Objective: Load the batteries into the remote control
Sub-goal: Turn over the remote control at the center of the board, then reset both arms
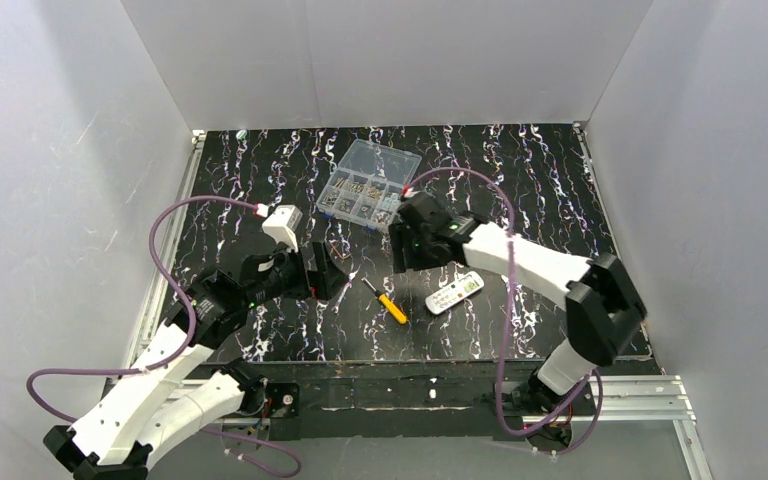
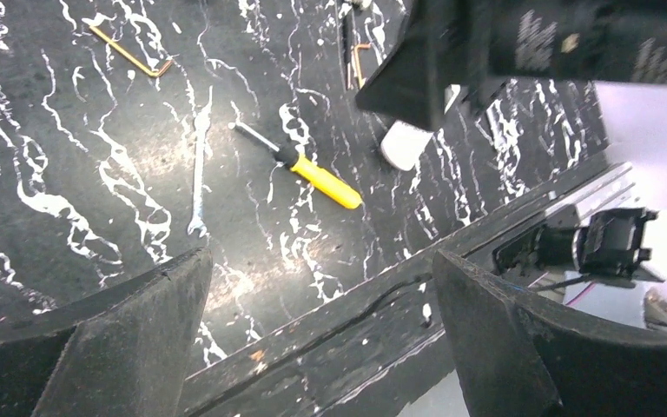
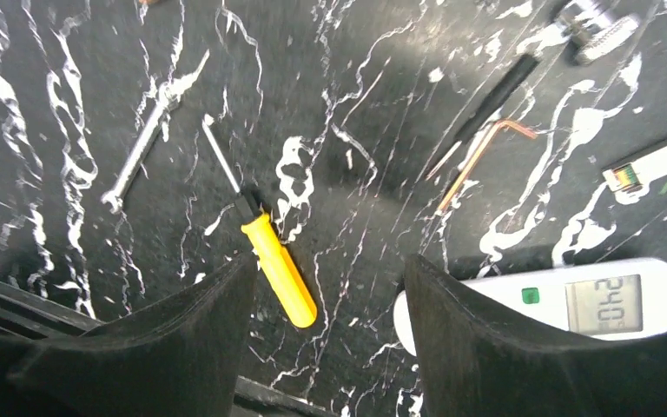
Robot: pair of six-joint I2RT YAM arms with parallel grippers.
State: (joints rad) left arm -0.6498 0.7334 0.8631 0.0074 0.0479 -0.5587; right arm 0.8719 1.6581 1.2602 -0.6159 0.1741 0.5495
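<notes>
**Remote just right of the open right gripper, display side up; batteries not seen**

The slim white plastic remote control (image 3: 573,300) is seen on the black marbled table (image 1: 520,200), near its front edge. The display and buttons are turned upward, so the battery compartment is judged to be underneath. In the top view its long axis is seen to run from near-left to far-right.

The right gripper (image 3: 328,265) is held above the table with its fingers spread wide, and nothing is gripped between them. In the right wrist view the remote is found just to the right of the gripper, partly hidden behind the right finger, with its long axis laid across the view. A yellow-handled screwdriver (image 3: 278,269) is seen below the left finger.

The left gripper (image 2: 321,261) is likewise wide open and empty. From it the remote is set well apart, beyond the screwdriver. The right arm is therefore judged the nearer; a short shift to the right would be called for before any grasp across the remote's narrow width.

The small blue cylindrical batteries cannot be made out in any view.
</notes>
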